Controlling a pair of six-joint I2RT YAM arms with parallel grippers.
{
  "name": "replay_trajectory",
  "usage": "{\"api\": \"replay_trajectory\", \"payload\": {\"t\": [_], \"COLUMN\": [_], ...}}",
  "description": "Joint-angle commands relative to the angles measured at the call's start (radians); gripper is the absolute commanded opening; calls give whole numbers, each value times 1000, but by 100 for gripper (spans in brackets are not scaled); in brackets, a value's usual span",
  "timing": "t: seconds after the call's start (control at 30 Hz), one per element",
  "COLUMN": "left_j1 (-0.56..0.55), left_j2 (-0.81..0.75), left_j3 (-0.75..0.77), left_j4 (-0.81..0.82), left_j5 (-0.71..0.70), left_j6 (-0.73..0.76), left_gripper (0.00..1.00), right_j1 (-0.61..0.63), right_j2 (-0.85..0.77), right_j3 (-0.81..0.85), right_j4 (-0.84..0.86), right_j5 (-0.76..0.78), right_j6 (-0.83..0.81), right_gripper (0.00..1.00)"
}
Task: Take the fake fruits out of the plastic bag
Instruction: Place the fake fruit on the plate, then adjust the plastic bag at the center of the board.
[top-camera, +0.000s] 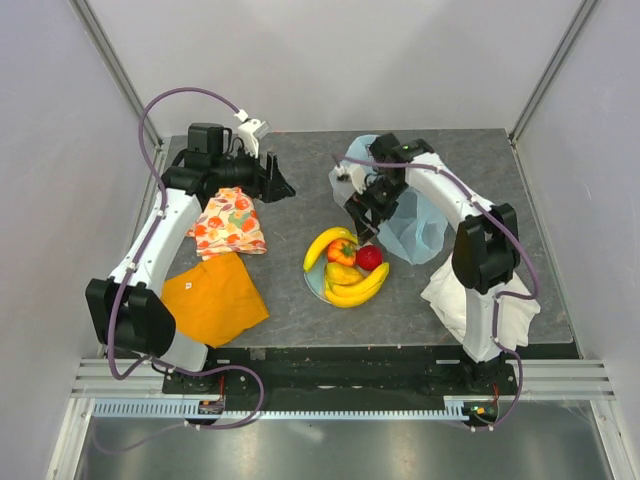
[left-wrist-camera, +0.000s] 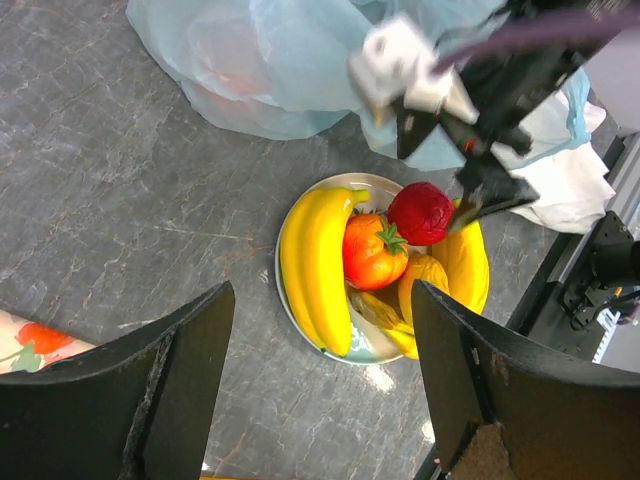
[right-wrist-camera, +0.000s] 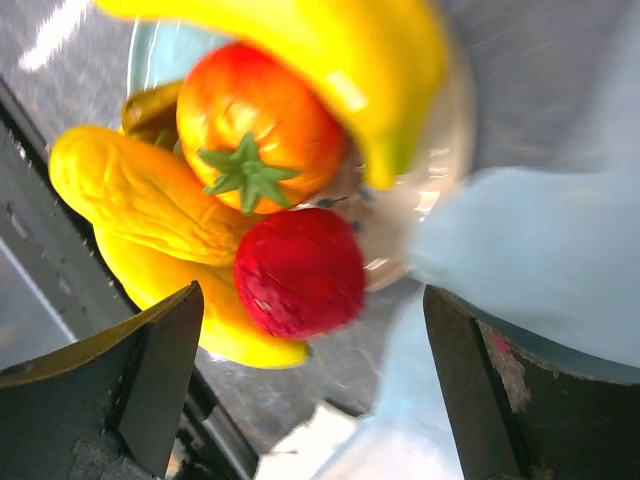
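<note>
The fake fruits (top-camera: 345, 268) sit heaped on a plate (left-wrist-camera: 283, 280) mid-table, just near-left of the plastic bag (top-camera: 415, 225) and out of it: two bananas (left-wrist-camera: 315, 265), an orange fruit (right-wrist-camera: 255, 125) with a green calyx, a smaller yellow piece, and a red fruit (top-camera: 369, 258) on the right side of the pile. I judge them hollow, light and hard, and that gloss means slippery. I would pinch a banana across its middle, while the round ones want a centred squeeze or they will squirt out and roll. The red one looks pebbled, so it should grip better. The bag is thin, limp film that collapses at a touch, so it is best taken by a handle or a gathered fold. A pinkish patch shows through it, and I cannot tell whether that is print or another fruit. My right pincer (right-wrist-camera: 310, 300) hangs spread wide over the far-right edge of the plate, holding nothing, with the red fruit below its gap. My left pincer (left-wrist-camera: 320, 295) is spread too and empty, off at the far left above the fruit-patterned cloth (top-camera: 230, 222). An orange cloth (top-camera: 213, 297) lies near left and a white cloth (top-camera: 455, 295) near right.
</note>
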Motion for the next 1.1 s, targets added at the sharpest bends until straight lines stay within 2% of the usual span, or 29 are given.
{"api": "replay_trajectory", "payload": {"t": [0.0, 0.13, 0.23, 0.3, 0.4, 0.53, 0.7, 0.73, 0.77, 0.83, 1.0, 1.07], "left_j1": [-7, -42, -92, -141, -197, -275, -391, -398, -405, -436, -540, -569], "left_j2": [19, 63, 97, 141, 201, 299, 425, 442, 454, 485, 519, 524], "left_j3": [55, 89, 135, 193, 273, 391, 521, 534, 554, 572, 585, 571], "left_j4": [40, 40, 32, 6, -14, -72, -117, -126, -132, -141, -158, -154], "left_j5": [5, 7, 4, 8, 11, -25, -309, -312, -331, -341, -489, -525], "left_j6": [-3, 10, 41, 82, 128, 142, 133, 132, 122, 144, 288, 372], "left_gripper": [79, 79, 81, 82, 83, 85, 88, 89, 97, 98, 99, 95], "right_j1": [-43, -91, -130, -173, -250, -256, -259, -259, -259, -259, -298, -316], "right_j2": [-47, -66, -94, -117, -137, -151, -105, -90, -82, -62, -24, -11], "right_j3": [207, 278, 233, 184, 179, 141, 95, 98, 104, 129, 176, 178], "right_j4": [-23, -39, -14, 4, 19, 44, 105, 130, 141, 162, 173, 174], "right_j5": [5, 19, 65, 67, -42, 26, 66, 69, 74, 100, 108, 77], "right_j6": [26, 25, 29, 69, 135, 146, 255, 296, 310, 347, 394, 422], "right_gripper": [98, 98, 98, 93, 90, 86, 83, 82, 82, 82, 84, 84]}}
